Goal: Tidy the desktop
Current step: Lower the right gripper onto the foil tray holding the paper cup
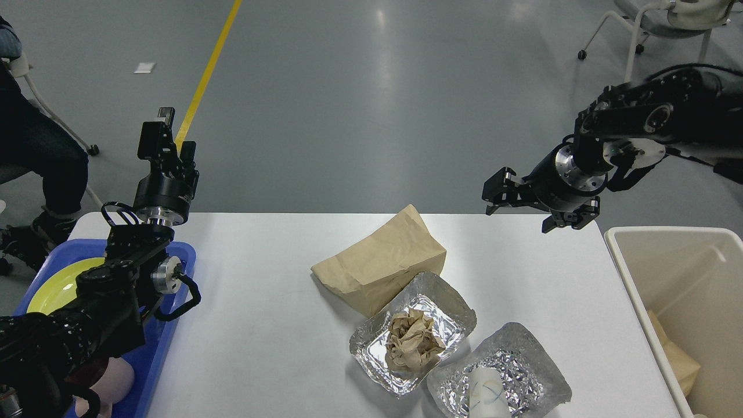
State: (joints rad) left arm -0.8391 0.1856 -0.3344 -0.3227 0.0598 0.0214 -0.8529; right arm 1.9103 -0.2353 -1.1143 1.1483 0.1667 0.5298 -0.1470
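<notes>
Grey polished floor with a yellow line [209, 64] fills the background, and a rolling chair [667, 23] stands at the far right. Below it the desktop [261, 302], a wide white surface with rounded corners, spans most of the view. Near its middle lies a crumpled brown paper bag [380, 264], touching a foil tray [413, 332] that holds a wad of brown paper [413, 347]; a second foil tray [500, 377] just beside it holds a white paper cup [484, 395]. A blue tray [168, 342] with a yellow plate [55, 284] sits at the left edge, under the left arm. A beige bin [667, 267] stands past the right edge, brown paper inside. The left gripper [165, 136] points up, empty; whether its fingers are apart I cannot tell. The right gripper [522, 212] hangs above the far right corner, fingers spread, holding nothing.
</notes>
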